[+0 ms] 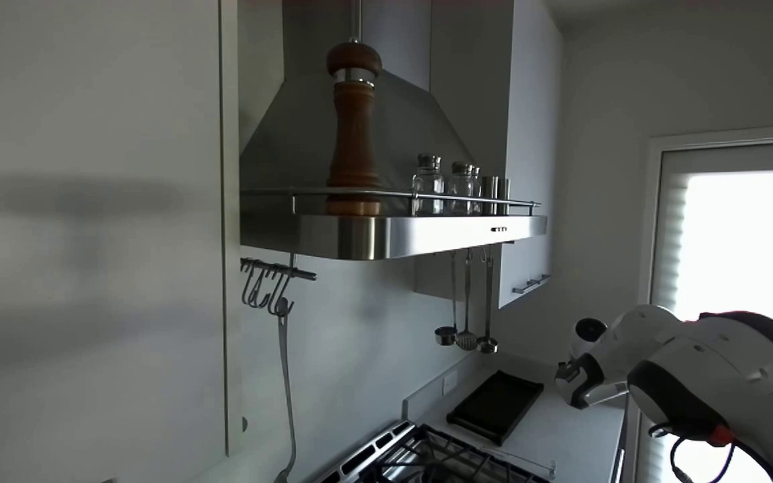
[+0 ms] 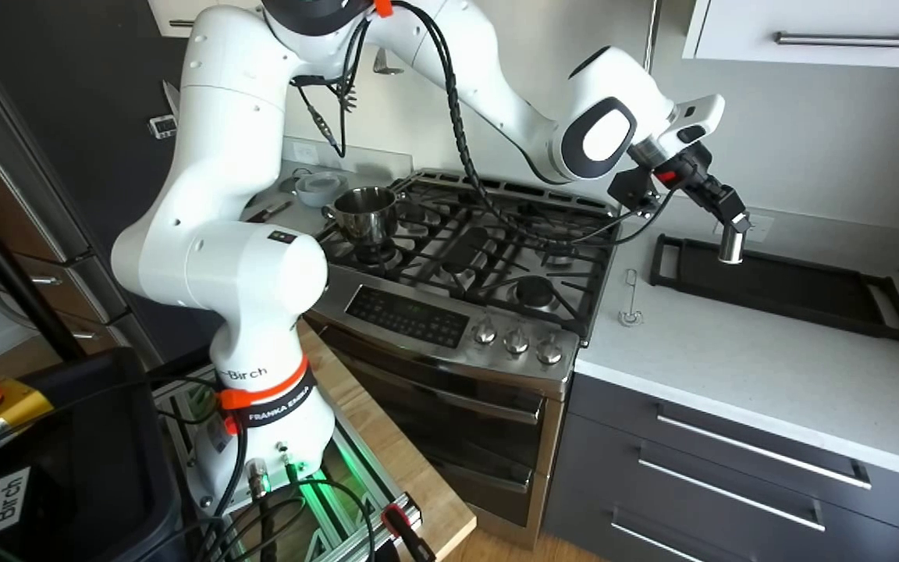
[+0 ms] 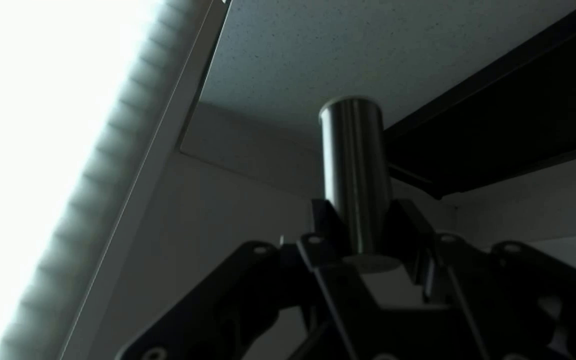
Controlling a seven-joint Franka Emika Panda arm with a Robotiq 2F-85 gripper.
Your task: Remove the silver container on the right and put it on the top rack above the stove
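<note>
My gripper [image 2: 733, 220] is shut on a small silver cylindrical container [image 2: 731, 246], which hangs nearly upright above the counter and the black tray. In the wrist view the fingers [image 3: 358, 225] press both sides of the silver container [image 3: 353, 150] near one end. The top rack [image 1: 420, 235], with its thin guard rail, runs across the front of the range hood in an exterior view. Two slim silver canisters [image 1: 490, 194] stand at its far end. The stove [image 2: 465, 250] is left of the gripper in an exterior view; its grates [image 1: 453, 456] show below the hood.
A wooden pepper mill [image 1: 354, 134] and glass jars [image 1: 429, 184] stand on the rack. Ladles [image 1: 467, 339] hang below the hood. A black tray [image 2: 793, 281] and a whisk [image 2: 630, 300] lie on the counter [image 2: 730, 367]. A pot [image 2: 366, 215] stands on the stove.
</note>
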